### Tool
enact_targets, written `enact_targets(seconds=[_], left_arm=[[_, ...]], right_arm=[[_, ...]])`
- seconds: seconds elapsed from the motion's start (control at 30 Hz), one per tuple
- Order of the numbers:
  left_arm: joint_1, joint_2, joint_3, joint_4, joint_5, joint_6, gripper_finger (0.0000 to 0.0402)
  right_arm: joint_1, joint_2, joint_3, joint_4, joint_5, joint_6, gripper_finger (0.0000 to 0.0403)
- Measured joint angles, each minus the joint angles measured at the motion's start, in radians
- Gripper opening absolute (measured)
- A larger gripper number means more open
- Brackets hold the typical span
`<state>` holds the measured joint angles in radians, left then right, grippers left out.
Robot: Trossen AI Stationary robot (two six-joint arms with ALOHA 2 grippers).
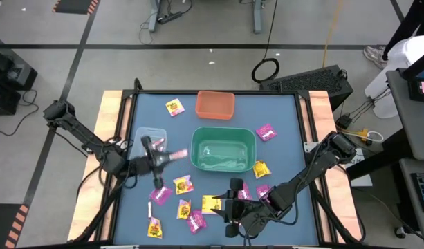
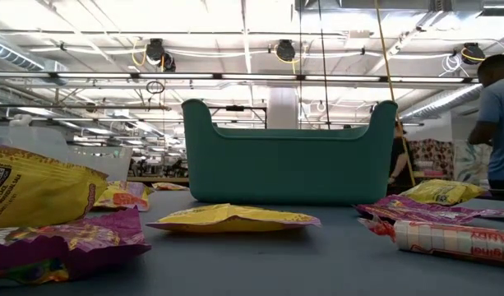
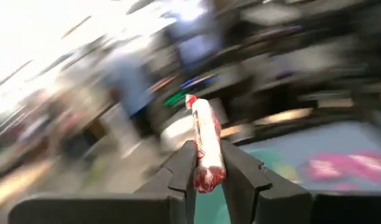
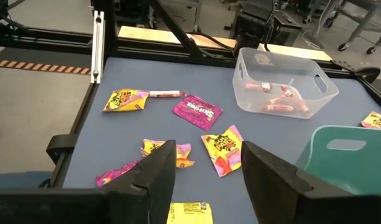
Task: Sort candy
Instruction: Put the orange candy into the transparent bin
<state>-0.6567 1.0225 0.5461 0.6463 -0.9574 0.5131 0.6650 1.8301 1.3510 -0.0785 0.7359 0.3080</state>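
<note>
My left gripper [image 1: 163, 157] hangs between the clear bin [image 1: 149, 137] and the green bin [image 1: 223, 149], shut on a pink-white candy stick [image 3: 206, 146]. My right gripper [image 4: 206, 167] stands open above the table's near middle [image 1: 227, 206], over loose candy and with nothing between its fingers. Yellow and magenta candy packets [image 4: 196, 112] lie flat on the blue tabletop, most of them near the front left. The clear bin [image 4: 283, 81] holds a few sticks. Neither gripper shows in the low view. My left gripper pinches the stick by one end [image 3: 204, 179] between its two fingers. The stick [image 1: 177, 155] lies along the fingers and juts out past their tips toward the green bin. It is lifted clear of the table, and the fingers come from the table's left, about level.
An orange bin [image 1: 215, 104] stands at the far middle, behind the green bin [image 2: 288, 156]. Single packets lie at the far left [image 1: 173, 107] and to the green bin's right [image 1: 265, 131]. Another stick [image 2: 453, 238] lies near the low camera. A person stands beyond the table's right [image 2: 494, 123].
</note>
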Motion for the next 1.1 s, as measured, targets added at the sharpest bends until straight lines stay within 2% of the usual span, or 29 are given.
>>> enact_targets(seconds=[0.1, 0.27, 0.33, 0.5, 0.57, 0.7, 0.77, 0.87, 1.0, 1.1], left_arm=[[0.001, -0.007, 0.000, -0.007, -0.271, -0.085, 0.0063], [-0.006, -0.007, 0.000, -0.105, -0.561, -0.089, 0.0063], [-0.007, -0.007, 0.000, -0.164, -0.610, -0.121, 0.0063], [-0.007, -0.018, 0.000, -0.323, -0.610, -0.357, 0.0063], [-0.007, -0.022, 0.000, -0.401, -0.550, -0.465, 0.0061], [0.016, -0.039, 0.000, -0.481, -0.178, -0.667, 0.0050], [0.028, -0.038, 0.000, -0.517, -0.078, -0.697, 0.0049], [0.043, -0.066, 0.000, -0.615, -0.064, -0.707, 0.0048], [0.080, -0.169, 0.000, -0.799, -0.052, -0.797, 0.0049], [0.100, -0.265, 0.001, -0.929, 0.030, -0.876, 0.0052]], right_arm=[[0.003, 0.002, 0.000, 0.000, 0.000, 0.002, 0.0171], [0.003, 0.005, 0.000, -0.003, 0.000, 0.005, 0.0171], [0.003, 0.005, 0.000, -0.002, 0.000, 0.018, 0.0171], [0.004, 0.005, 0.000, 0.000, 0.000, 0.031, 0.0171], [0.003, 0.005, 0.000, -0.001, 0.000, 0.031, 0.0171], [0.003, 0.005, 0.000, 0.000, 0.001, 0.029, 0.0171], [0.003, 0.005, 0.000, 0.000, 0.001, 0.026, 0.0171], [0.003, 0.005, 0.000, 0.000, 0.001, 0.025, 0.0171], [0.003, 0.005, 0.000, 0.000, 0.001, 0.024, 0.0171], [0.003, 0.005, 0.000, -0.001, 0.001, 0.018, 0.0171]])
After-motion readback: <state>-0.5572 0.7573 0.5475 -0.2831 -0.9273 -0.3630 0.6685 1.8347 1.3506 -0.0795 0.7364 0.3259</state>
